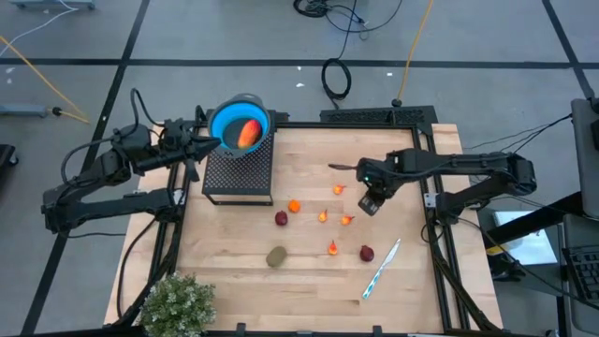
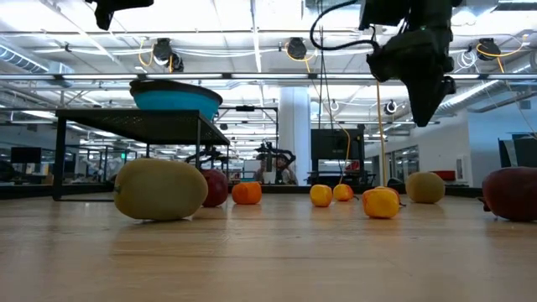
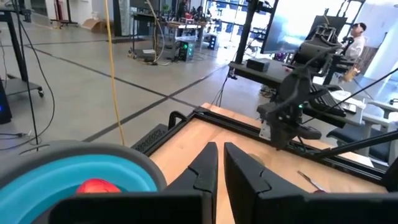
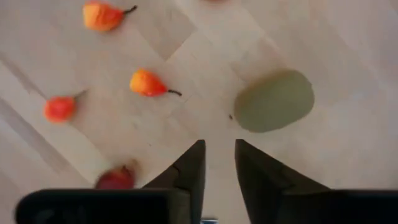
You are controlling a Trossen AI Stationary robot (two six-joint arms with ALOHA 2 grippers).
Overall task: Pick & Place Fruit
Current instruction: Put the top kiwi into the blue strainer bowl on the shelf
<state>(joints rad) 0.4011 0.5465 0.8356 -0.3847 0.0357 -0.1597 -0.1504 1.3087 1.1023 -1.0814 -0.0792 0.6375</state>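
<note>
A blue bowl (image 1: 225, 120) sits on a black mesh stand (image 1: 239, 178) at the far left, with an elongated red-orange fruit (image 1: 248, 133) inside it. My left gripper (image 1: 213, 144) hovers level beside the bowl's rim (image 3: 93, 168), shut and empty. My right gripper (image 1: 372, 203) points down above the table's middle right, open with nothing between its fingers (image 4: 219, 162). A brown-green oval (image 4: 273, 99) lies on the wood just ahead of it. Small orange pieces (image 1: 324, 216), two dark red balls (image 1: 281, 218) (image 1: 366, 253) and another brown-green oval (image 1: 276, 256) rest on the table.
A white-and-blue knife (image 1: 382, 269) lies near the right front. A bushy green plant (image 1: 178, 304) stands at the near left corner. A black frame (image 1: 440, 243) borders the table. Bare wood (image 1: 234, 243) lies left of the scattered fruit.
</note>
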